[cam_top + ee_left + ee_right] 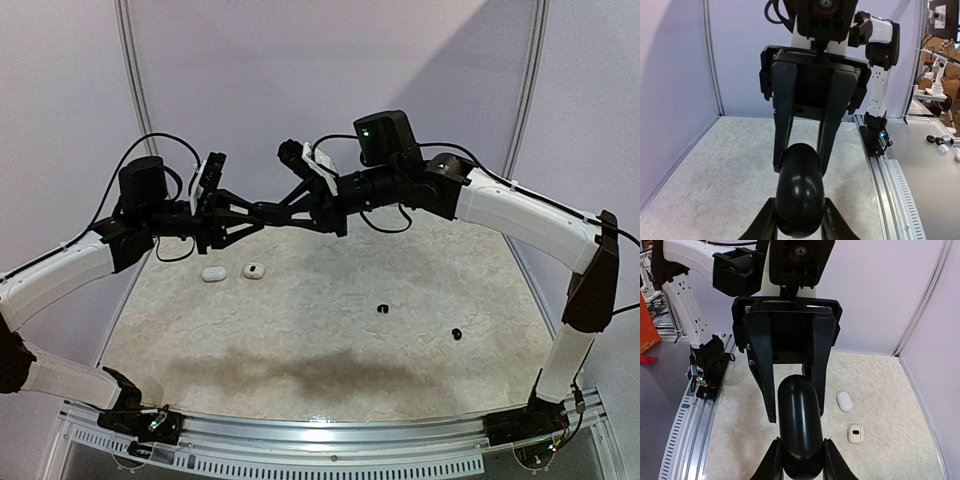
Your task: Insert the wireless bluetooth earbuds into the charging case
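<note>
A glossy black oval charging case (800, 190) hangs in the air above the back of the table, gripped by my right gripper. My left gripper (800, 202) is part open around one end. My right gripper (801, 442) is shut on the other end, where the case (799, 425) also shows. In the top view the left gripper (262, 214) and right gripper (276, 210) meet tip to tip and mostly hide the case. Two tiny black earbuds (382, 308) (456, 334) lie apart on the table to the right, far below both grippers.
A white oval case (212, 273) and a small white piece with a dark spot (254, 270) lie on the table under the left gripper; both show in the right wrist view (844, 401) (855, 433). Purple walls enclose the back and sides. A metal rail (320, 440) runs along the near edge.
</note>
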Robot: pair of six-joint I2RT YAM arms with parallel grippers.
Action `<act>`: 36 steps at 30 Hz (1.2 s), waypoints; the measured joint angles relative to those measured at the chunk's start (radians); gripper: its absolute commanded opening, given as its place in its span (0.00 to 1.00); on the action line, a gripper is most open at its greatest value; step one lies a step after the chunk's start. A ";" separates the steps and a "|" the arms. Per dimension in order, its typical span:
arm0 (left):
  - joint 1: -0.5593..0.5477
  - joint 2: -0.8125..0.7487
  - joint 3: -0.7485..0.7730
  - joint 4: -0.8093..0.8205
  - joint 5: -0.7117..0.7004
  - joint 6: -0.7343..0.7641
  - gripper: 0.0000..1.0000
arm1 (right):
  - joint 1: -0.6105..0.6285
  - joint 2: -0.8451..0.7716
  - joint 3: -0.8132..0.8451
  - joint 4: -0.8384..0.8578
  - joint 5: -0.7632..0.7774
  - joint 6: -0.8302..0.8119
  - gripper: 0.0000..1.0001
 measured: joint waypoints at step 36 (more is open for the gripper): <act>-0.002 0.005 -0.015 0.067 -0.013 -0.083 0.24 | 0.000 0.000 0.000 0.016 0.006 0.008 0.00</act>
